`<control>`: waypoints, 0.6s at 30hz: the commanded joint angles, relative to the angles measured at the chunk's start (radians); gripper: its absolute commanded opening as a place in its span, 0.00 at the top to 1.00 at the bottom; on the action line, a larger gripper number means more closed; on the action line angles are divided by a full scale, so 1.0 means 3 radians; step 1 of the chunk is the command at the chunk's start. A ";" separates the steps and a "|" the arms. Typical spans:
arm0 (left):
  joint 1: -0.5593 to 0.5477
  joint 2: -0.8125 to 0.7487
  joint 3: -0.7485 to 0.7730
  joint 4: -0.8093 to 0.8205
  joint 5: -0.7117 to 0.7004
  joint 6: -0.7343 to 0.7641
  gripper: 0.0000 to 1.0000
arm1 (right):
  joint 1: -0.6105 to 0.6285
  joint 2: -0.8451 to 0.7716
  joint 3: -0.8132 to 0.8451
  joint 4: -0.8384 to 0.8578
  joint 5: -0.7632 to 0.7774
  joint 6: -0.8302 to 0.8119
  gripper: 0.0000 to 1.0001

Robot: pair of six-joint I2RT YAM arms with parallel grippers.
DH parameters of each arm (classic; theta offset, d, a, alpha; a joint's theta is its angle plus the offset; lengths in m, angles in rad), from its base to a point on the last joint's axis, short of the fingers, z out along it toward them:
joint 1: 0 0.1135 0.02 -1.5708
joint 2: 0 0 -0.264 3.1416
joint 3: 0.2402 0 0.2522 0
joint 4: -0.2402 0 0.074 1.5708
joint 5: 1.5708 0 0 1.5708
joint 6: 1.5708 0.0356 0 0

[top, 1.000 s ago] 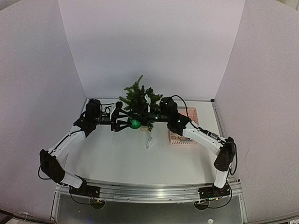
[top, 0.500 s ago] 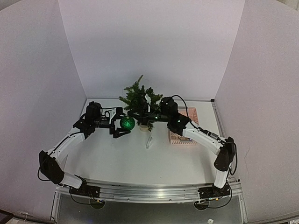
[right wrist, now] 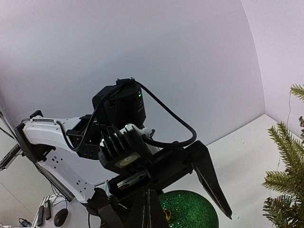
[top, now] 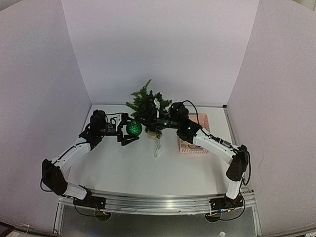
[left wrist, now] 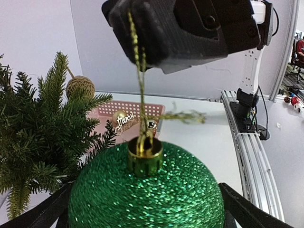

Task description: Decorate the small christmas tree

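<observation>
Top external view | left gripper (top: 132, 129) jaws now spread wide either side of green glitter bauble (top: 134, 129), a second ago closed on it | right gripper (left wrist: 142, 56) pinching gold cord (left wrist: 141, 97), so bauble probably hangs from right alone, ready for hooking | bauble shifted toward 9 o'clock from under small christmas tree (top: 146, 103), which stands at 12 o'clock on table (top: 128, 168)

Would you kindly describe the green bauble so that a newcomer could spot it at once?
Find the small christmas tree at the back of the table. Left of it hangs a glittery green bauble with a gold cap, its gold cord pinched by the right gripper. Unlike the tree's tan twine ball, it is green and sparkly.
</observation>
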 commanded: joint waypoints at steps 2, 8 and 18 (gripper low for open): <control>0.0000 -0.0060 -0.0044 0.0514 0.0132 -0.0256 0.01 | 0.0023 -0.0101 0.0042 0.0171 0.0022 0.0021 1.00; 0.0000 -0.0032 -0.0019 0.0512 0.0212 -0.0299 0.12 | 0.0022 -0.0105 0.0032 0.0186 0.0022 0.0026 1.00; -0.0021 0.0000 -0.0004 0.0509 0.0199 -0.0326 0.04 | 0.0023 -0.0105 0.0037 0.0228 0.0002 0.0040 1.00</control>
